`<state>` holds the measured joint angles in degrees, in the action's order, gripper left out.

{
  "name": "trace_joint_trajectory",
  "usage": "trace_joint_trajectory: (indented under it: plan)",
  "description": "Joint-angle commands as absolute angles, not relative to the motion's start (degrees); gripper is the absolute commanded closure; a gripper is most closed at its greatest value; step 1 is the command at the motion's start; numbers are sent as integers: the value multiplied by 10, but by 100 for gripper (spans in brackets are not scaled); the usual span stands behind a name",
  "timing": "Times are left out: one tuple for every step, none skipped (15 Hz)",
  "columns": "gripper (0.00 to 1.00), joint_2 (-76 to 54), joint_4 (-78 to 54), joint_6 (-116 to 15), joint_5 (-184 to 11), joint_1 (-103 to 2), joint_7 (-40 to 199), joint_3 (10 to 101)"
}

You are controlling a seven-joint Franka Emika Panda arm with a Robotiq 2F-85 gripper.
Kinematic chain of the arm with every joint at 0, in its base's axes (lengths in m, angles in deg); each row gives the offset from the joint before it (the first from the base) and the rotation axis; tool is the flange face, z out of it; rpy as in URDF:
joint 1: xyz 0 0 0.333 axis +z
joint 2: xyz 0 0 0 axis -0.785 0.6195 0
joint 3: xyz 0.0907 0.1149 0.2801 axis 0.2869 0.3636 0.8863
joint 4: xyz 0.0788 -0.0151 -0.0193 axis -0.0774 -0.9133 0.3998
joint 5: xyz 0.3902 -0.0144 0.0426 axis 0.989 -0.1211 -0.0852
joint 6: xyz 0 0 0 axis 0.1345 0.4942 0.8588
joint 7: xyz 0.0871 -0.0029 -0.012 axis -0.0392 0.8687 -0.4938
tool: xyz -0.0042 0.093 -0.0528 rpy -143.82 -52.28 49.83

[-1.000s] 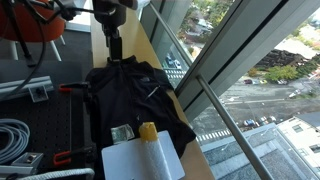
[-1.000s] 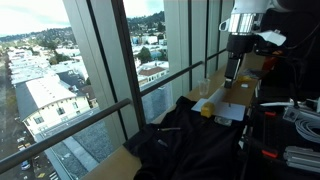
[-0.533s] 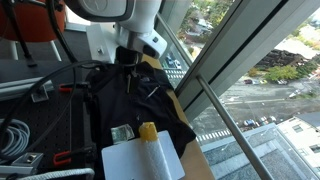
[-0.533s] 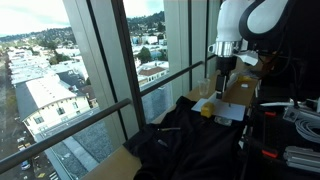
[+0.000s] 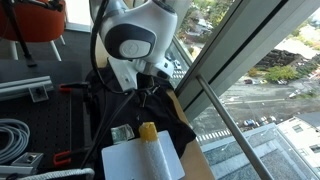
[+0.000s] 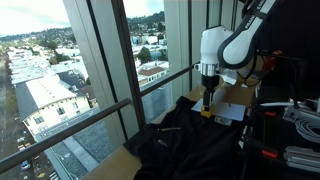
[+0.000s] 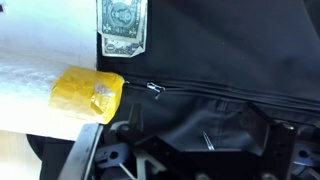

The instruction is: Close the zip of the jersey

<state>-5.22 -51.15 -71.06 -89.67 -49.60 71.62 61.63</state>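
Note:
The black jersey (image 5: 125,112) lies spread on the wooden ledge; it shows in both exterior views (image 6: 185,145) and fills the wrist view (image 7: 230,50). The zip (image 7: 240,94) runs as a thin dark line across the wrist view, with its small silver puller (image 7: 155,89) at the end next to the yellow piece. My gripper (image 7: 195,130) is open and empty, its two dark fingers hanging just over the fabric beside the zip line. In the exterior views my gripper (image 5: 146,96) (image 6: 208,100) hangs low over the jersey's end near the white sheet.
A white sheet (image 7: 40,60) with a yellow piece (image 7: 88,95) lies against the jersey's end, also in the exterior views (image 5: 140,160) (image 6: 228,112). A banknote (image 7: 123,28) lies by it. Window glass and a rail (image 5: 215,100) run along the ledge. Cables (image 5: 12,135) lie on the dark table.
The arm has swung from the far end of the ledge and come down over the jersey, toward the white sheet and yellow piece. The jersey has not moved.

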Motion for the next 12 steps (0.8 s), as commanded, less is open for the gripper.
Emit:
trace_joint_trajectory:
  plan:
    - [0, 28, -447, -728, -929, -474, 726, 593]
    - [0, 46, -433, -730, -933, -471, 727, 588]
    - [0, 61, -421, -731, -933, -469, 725, 584]
    - [0, 75, -409, -728, -934, -467, 724, 581]
    - [0, 90, -395, -726, -931, -468, 722, 580]
    - [0, 102, -383, -725, -929, -469, 721, 580]
    - [0, 114, -371, -722, -927, -470, 720, 581]
    - [0, 122, -363, -722, -926, -469, 720, 581]
    - [0, 130, -357, -723, -926, -468, 721, 580]
    - [0, 136, -351, -722, -925, -467, 721, 580]
    - [0, 141, -348, -720, -923, -469, 721, 581]
    - [0, 145, -346, -719, -922, -470, 721, 582]
